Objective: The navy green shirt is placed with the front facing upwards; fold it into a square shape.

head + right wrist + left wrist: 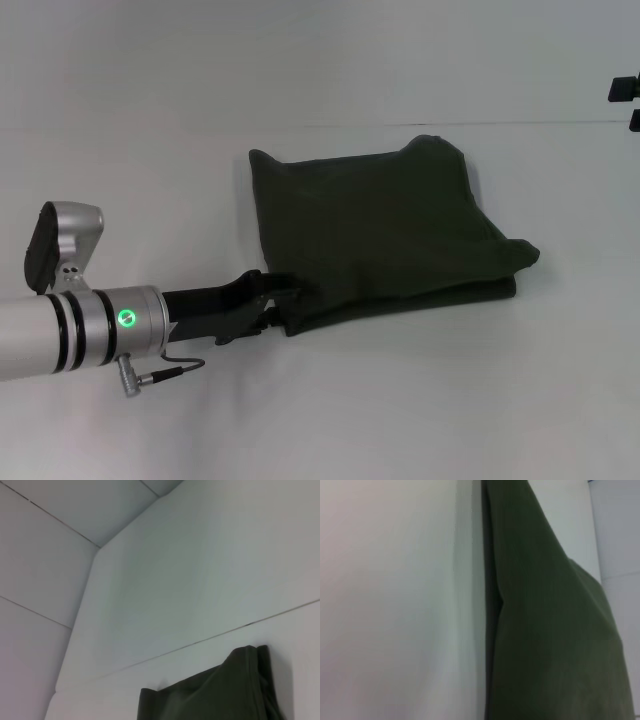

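The navy green shirt [385,235] lies on the white worktop [420,400], already folded into a rough, layered block that sits right of the middle and toward the far edge. No lettering or neck label shows; only plain dark cloth faces up. Its outline is not yet square: the far right corner rises in a hump, the right side bulges out past the layers beneath, and the near edge runs at a slant.

The left gripper [283,303] reaches in low from the left side of the worktop and meets the shirt at its near left corner. Its dark fingers appear to close on that corner's edge, though how many layers they hold cannot be told. The left wrist view shows only the cloth's edge rising from the surface close by. The right gripper [625,100] is parked high at the far right edge of the head view, well apart from the shirt; it is partly open.

The likely risks come from that corner hold. If only the top layer is pinched, pulling would peel the stack apart and undo the folds. A drag along the worktop with no second hold could slide or skew the whole block. Letting go carelessly might leave the corner rucked and the edges still uneven.
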Motion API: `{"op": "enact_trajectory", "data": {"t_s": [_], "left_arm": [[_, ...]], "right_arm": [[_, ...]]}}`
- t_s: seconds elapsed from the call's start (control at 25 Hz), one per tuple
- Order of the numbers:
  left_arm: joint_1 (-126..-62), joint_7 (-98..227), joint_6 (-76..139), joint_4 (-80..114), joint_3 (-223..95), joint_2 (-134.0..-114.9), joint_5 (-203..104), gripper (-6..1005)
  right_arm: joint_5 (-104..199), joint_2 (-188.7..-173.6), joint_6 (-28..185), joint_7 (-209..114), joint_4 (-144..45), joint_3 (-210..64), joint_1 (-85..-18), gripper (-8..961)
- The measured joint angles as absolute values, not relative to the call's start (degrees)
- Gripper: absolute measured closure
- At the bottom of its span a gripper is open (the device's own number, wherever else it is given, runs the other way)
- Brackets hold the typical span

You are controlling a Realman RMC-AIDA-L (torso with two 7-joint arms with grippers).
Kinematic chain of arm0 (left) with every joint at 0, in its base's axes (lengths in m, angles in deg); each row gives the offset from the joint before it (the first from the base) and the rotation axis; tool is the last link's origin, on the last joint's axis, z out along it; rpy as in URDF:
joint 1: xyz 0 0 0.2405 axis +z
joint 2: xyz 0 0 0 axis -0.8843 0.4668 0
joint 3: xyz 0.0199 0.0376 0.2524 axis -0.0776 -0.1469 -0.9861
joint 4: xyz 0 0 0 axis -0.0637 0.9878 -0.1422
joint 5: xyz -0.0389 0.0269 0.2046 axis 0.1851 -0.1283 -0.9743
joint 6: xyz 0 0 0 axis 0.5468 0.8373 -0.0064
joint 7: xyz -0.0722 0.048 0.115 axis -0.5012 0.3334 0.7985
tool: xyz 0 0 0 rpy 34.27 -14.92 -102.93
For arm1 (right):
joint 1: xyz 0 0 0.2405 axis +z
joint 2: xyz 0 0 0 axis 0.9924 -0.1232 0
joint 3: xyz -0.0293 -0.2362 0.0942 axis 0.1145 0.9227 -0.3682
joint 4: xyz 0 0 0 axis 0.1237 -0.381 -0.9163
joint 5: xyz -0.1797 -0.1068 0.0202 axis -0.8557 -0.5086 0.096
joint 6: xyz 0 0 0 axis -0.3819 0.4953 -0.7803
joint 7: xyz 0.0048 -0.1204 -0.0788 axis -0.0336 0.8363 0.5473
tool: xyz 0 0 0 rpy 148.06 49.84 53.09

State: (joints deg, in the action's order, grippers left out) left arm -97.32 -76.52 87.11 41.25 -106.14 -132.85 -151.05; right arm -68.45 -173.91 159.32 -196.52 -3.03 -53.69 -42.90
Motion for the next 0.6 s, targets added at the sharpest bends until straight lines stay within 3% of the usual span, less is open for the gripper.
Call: {"op": "enact_trajectory", "data": {"t_s": [0.04,0.16,0.6], "left_arm": [[-97.55,-76.62,87.06,41.26,-106.21,-132.85,-151.75,220],[-97.94,-76.78,86.86,41.27,-106.21,-132.83,-152.75,417],[-98.11,-76.66,86.22,41.27,-106.76,-132.9,-153.26,681]], "right_arm": [[-68.31,-173.89,159.37,-196.52,-3.03,-53.7,-42.94,293],[-68.18,-173.86,159.48,-196.52,-3.03,-53.69,-42.96,293],[-68.17,-173.73,159.64,-196.52,-3.68,-53.69,-42.93,292]]}}
